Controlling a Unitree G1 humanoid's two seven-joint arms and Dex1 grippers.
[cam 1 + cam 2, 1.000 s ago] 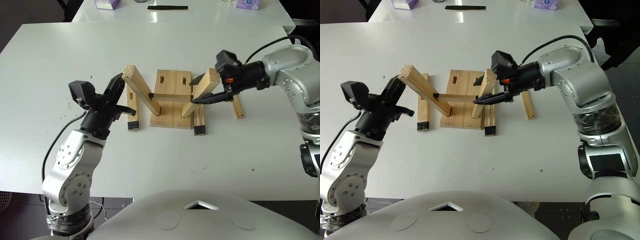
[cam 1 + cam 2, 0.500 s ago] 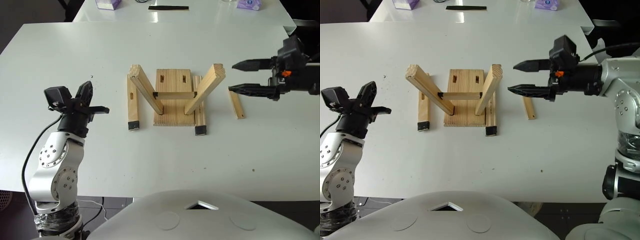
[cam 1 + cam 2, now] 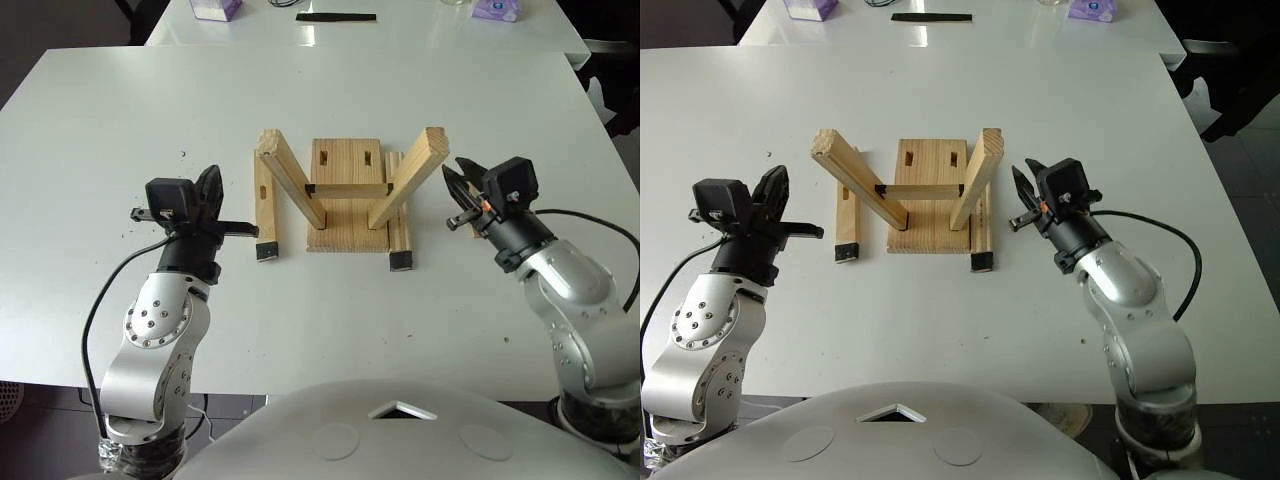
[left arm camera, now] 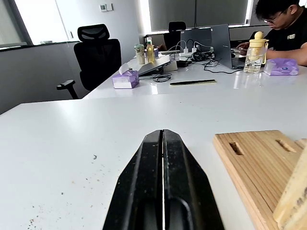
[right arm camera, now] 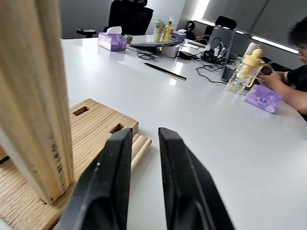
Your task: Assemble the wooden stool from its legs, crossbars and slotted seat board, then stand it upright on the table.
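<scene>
Fingers of left gripper [image 4: 162, 136] lay pressed together in wrist view, seemingly apart from overhead; right gripper [image 5: 145, 132] gaped empty.

The left claw [image 3: 212, 178] moves away from the top of the left leg [image 3: 290, 185] and swings out toward the left edge of the frame. It now sits back nearer, just left of that leg and apart from it, with its fingers [image 4: 163, 191] pressed together. The right claw [image 3: 455, 195] leaves the right leg [image 3: 408, 185] and pulls off to the far right with a wide gap. It now sits lower, just right of that leg, with a narrower gap. Its arm now enters from the lower right instead of the upper right.
</scene>
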